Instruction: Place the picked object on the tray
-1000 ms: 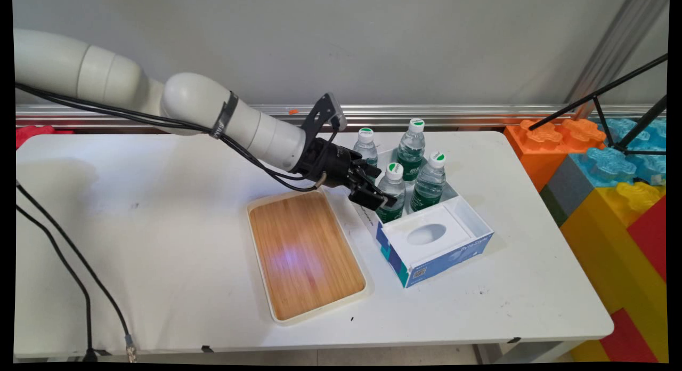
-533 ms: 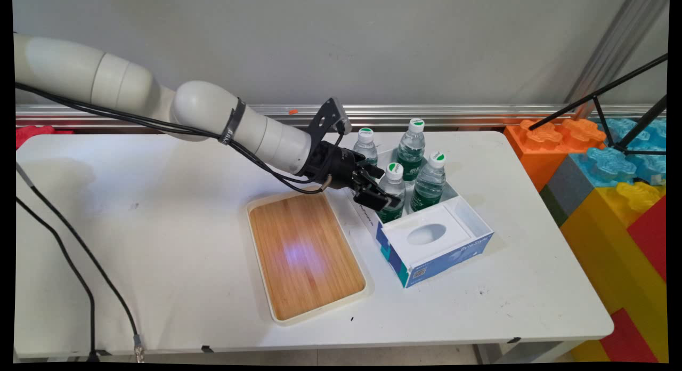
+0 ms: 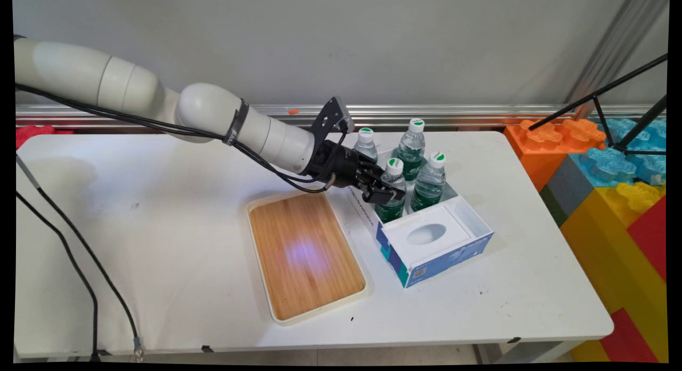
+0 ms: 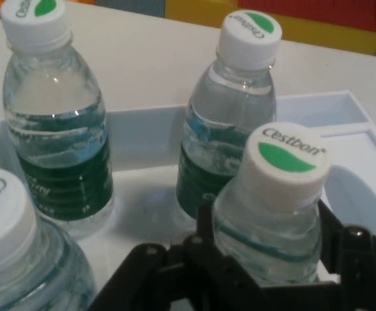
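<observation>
The black hand is positioned at the rear compartment of the white and blue box on the white bench. Its two fingers stand on either side of the nearest water bottle, just below the shoulder, and are clamped on it; the hand view shows the linkage wrapping the bottle body on both sides beneath its white cap with a green mark. The bottle is upright, at the front left of a group of four in that compartment. The other three bottles are upright as well: one behind it at the left, one at the rear, and one at the right. All carry green labels and white caps. The box's front compartment holds a white insert with an oval recess. A tray with a wooden base and a pale rim lies on the bench just left of the box. Large coloured building blocks stand off the bench's right end.
</observation>
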Action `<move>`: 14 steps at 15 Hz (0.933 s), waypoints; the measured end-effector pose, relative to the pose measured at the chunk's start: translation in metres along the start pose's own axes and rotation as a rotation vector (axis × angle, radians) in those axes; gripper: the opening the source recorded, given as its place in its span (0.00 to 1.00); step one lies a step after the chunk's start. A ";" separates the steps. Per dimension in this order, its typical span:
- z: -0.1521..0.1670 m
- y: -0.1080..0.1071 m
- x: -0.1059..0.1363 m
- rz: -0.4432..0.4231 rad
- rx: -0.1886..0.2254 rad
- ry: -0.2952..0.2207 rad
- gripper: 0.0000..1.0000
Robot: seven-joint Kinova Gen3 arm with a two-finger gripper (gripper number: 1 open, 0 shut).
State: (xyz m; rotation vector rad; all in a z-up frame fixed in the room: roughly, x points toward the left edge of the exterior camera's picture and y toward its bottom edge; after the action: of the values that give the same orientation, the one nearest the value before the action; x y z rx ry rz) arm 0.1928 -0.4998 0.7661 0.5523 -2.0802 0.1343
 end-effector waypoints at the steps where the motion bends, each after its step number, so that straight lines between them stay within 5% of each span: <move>1: 0.000 0.000 0.000 -0.001 0.000 0.000 0.00; 14: -0.050 0.010 0.084 -0.053 0.018 0.047 0.00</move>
State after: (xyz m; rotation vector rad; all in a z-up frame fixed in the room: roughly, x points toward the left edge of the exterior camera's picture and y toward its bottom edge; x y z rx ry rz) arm 0.1893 -0.5038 0.8641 0.6092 -2.0185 0.1338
